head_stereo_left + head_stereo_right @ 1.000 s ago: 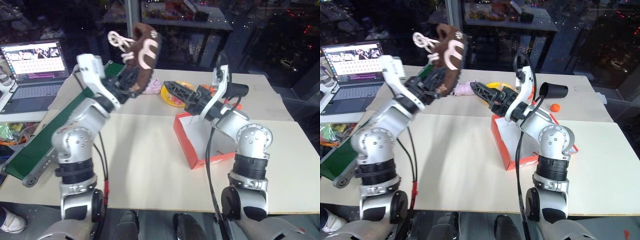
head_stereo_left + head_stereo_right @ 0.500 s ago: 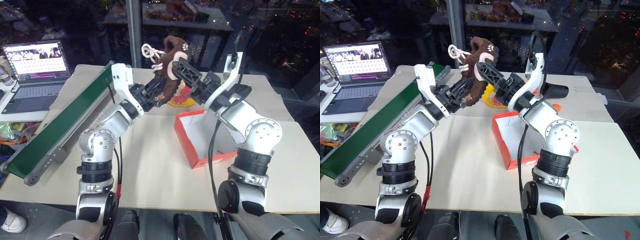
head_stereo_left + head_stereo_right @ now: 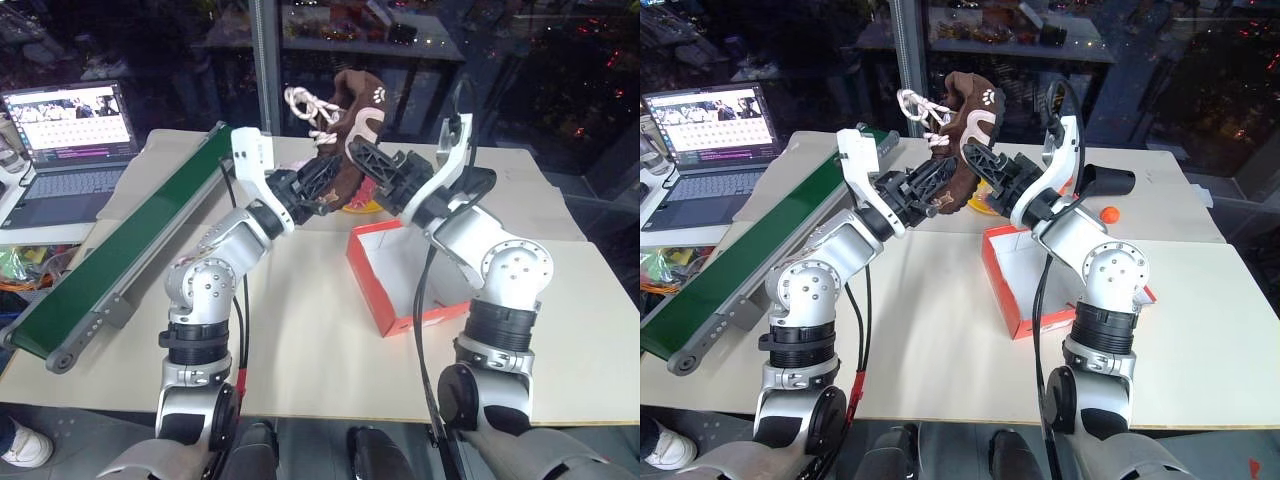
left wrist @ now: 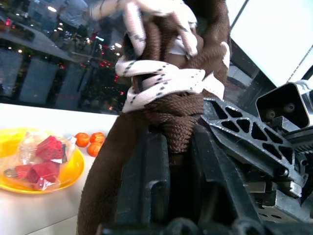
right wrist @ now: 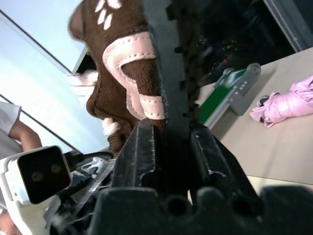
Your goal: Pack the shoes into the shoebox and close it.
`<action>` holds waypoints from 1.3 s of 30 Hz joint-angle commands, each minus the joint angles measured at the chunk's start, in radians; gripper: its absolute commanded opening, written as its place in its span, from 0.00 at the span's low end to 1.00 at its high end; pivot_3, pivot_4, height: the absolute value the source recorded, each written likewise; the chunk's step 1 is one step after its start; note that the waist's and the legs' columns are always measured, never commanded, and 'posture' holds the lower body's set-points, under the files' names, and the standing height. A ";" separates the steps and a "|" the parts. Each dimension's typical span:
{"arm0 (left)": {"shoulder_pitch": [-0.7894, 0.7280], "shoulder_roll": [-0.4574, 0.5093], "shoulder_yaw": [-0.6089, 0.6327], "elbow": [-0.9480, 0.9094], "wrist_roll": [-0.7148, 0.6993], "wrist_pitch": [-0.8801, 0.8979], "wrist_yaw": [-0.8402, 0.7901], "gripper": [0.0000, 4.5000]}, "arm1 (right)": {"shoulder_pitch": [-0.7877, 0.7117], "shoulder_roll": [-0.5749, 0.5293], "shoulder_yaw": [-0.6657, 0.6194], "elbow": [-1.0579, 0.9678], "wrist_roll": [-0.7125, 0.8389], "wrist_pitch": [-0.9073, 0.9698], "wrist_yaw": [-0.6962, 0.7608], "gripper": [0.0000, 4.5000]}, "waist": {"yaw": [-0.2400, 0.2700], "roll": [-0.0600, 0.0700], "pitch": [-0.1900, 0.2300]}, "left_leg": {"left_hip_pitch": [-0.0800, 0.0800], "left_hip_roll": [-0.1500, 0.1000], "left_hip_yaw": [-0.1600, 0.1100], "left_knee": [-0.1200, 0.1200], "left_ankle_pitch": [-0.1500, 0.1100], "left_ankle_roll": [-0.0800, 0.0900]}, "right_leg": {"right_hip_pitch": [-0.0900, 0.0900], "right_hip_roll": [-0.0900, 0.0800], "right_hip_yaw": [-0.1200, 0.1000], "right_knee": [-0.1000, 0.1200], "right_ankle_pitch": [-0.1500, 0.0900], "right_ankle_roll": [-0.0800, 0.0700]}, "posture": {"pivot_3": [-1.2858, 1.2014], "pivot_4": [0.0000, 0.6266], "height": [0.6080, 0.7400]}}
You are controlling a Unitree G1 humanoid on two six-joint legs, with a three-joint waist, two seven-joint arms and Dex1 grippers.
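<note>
Brown shoe (image 3: 350,150) aloft | left gripper (image 3: 322,183) and right gripper (image 3: 368,160) both clamp it | shoebox (image 3: 405,270) open

Robotics lab/test setup: pale beige tabletop (image 3: 300,330) w/ green conveyor belt (image 3: 120,255), open grey laptop (image 3: 65,140) alongside; dark glass wall (image 3: 560,70) behind, night outside.

One brown shoe (image 3: 352,128) is up in the air. One red shoebox (image 3: 400,275) sits open on the table (image 3: 300,330). One yellow plate (image 4: 34,169) holds a bag of red pieces, and three small orange fruits (image 4: 89,139) lie beside it. One pink folded umbrella (image 5: 286,100), one green conveyor (image 3: 120,250), one laptop (image 3: 65,135), one black cup (image 3: 1108,182), one orange ball (image 3: 1109,213).
</note>
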 commanded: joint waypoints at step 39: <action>0.262 0.266 -0.016 -0.217 0.018 0.125 -0.042 1.00 | 0.005 -0.546 0.488 0.703 -0.796 -0.301 0.729 0.06 | 0.001 0.001 0.001 | 0.000 -0.002 0.001 0.001 0.000 0.000 | 0.000 -0.001 0.003 -0.002 0.000 0.002 | 0.52 0.24 0.97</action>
